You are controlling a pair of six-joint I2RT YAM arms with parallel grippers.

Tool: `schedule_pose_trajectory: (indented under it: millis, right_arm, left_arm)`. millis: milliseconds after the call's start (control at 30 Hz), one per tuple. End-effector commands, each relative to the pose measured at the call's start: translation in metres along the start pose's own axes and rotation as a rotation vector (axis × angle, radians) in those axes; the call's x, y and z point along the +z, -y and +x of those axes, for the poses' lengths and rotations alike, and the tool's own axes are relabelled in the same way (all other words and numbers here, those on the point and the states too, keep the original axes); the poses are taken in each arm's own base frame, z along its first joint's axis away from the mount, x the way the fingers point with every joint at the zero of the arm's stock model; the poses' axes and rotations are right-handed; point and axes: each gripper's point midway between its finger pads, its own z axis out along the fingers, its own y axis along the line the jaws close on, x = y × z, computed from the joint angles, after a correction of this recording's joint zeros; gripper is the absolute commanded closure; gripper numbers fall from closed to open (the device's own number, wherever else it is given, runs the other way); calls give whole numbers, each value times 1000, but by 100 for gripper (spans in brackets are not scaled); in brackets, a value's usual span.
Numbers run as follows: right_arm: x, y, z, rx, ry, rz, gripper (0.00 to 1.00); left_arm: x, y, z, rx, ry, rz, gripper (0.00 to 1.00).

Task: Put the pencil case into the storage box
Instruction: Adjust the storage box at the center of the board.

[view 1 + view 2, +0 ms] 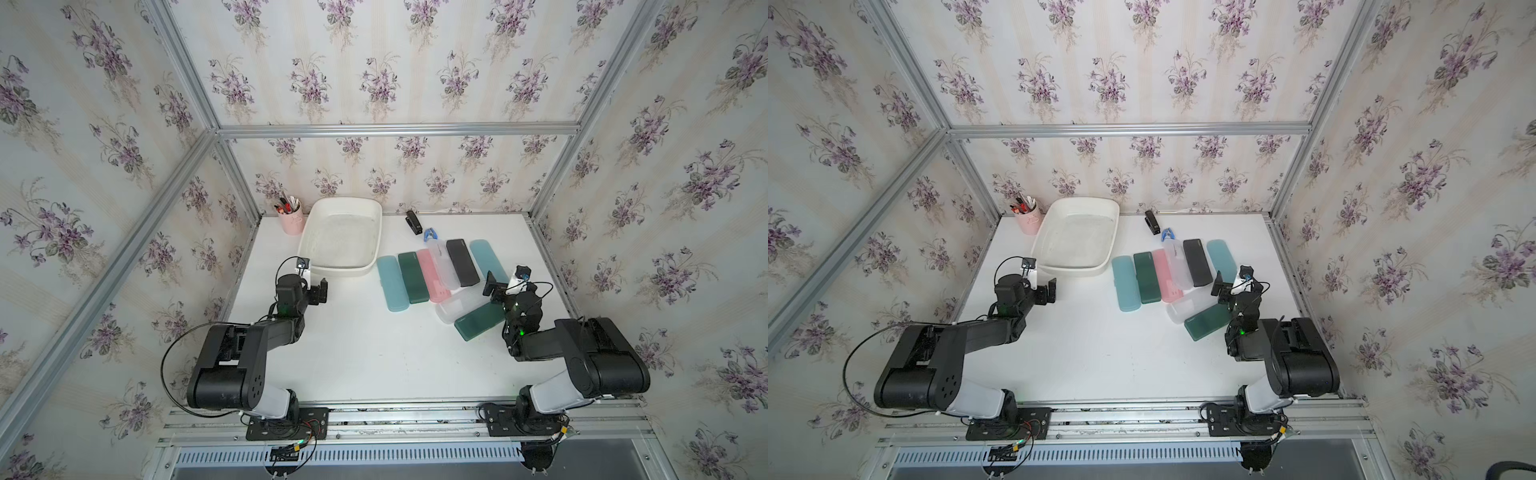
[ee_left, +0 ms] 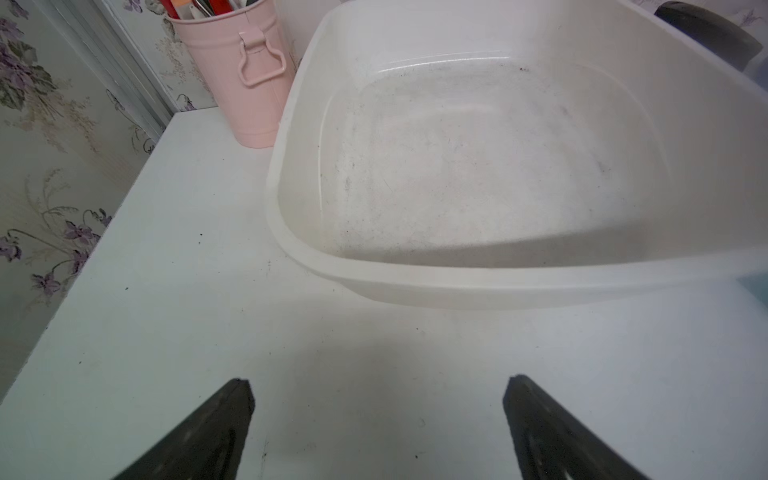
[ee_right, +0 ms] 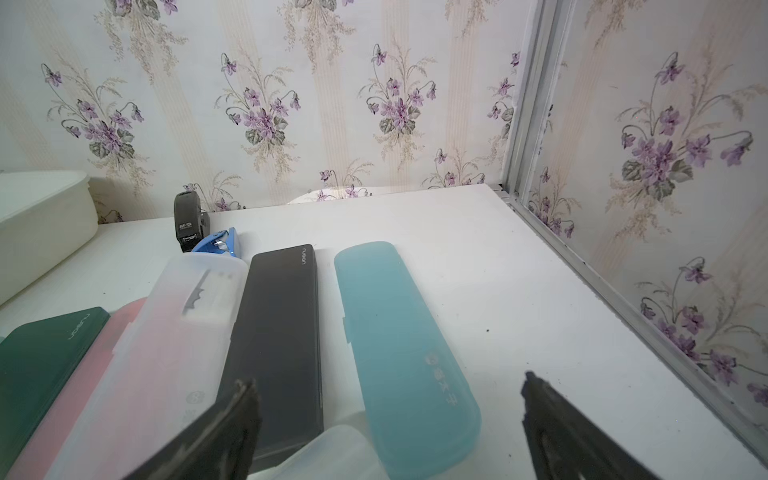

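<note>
Task's basically at zero. The white table (image 1: 374, 365) has the storage box (image 1: 340, 271) by its far edge, toward the far-left corner. The box is empty, just scuffs on the bottom.

All the pencil cases (image 1: 432, 276) are outside it, spread between the box and the right edge. I count eight: a row of six plus two lying crossways nearer the front edge. So every one of them is left to move.

The left gripper (image 2: 378, 386) hangs over bare table just short of the box's near wall, jaws spread wide and empty. The right gripper (image 3: 387, 378) is also spread wide with nothing in it, above the near ends of the black case (image 3: 274, 340) and the teal case (image 3: 399, 332).

Writing: the black case says "nusign", and so does the dark green case (image 3: 37, 361). The teal one has a round logo and characters I can't read.

Small stuff: a pink pen cup (image 1: 291, 222) sits in the far-left corner. A stapler (image 3: 187, 220) marked "M&G" and a blue clip (image 3: 218, 243) sit near the far edge.
</note>
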Motion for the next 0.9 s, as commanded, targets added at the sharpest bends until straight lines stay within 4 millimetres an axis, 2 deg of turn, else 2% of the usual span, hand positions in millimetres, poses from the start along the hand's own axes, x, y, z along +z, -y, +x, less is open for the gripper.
schedule_pose_trajectory:
  millis: [0,400,567,633,733,867]
  right_arm:
    - [0,-2,-5,-4,20,-8,0]
    - [1,-2,-5,-3,16,-12,0]
    - [2,-2,-9,-6,24,-11,0]
    - [6,2,-11,-1,-8,21,0]
    - [30,5,-21,32,-199,82,0]
    - [46,-26,-40,71,-351,-47,0]
  left_arm:
    - [0,-1,-8,6,30,-2,1]
    - [1,-2,-8,-10,29,15,1]
    - [1,-15,-15,-38,-7,-51,1]
    - [1,-22,-20,-51,-66,-91,1]
    - [1,-29,-37,-57,-188,-162,1]
    - [0,-9,-57,-108,-375,-115,1]
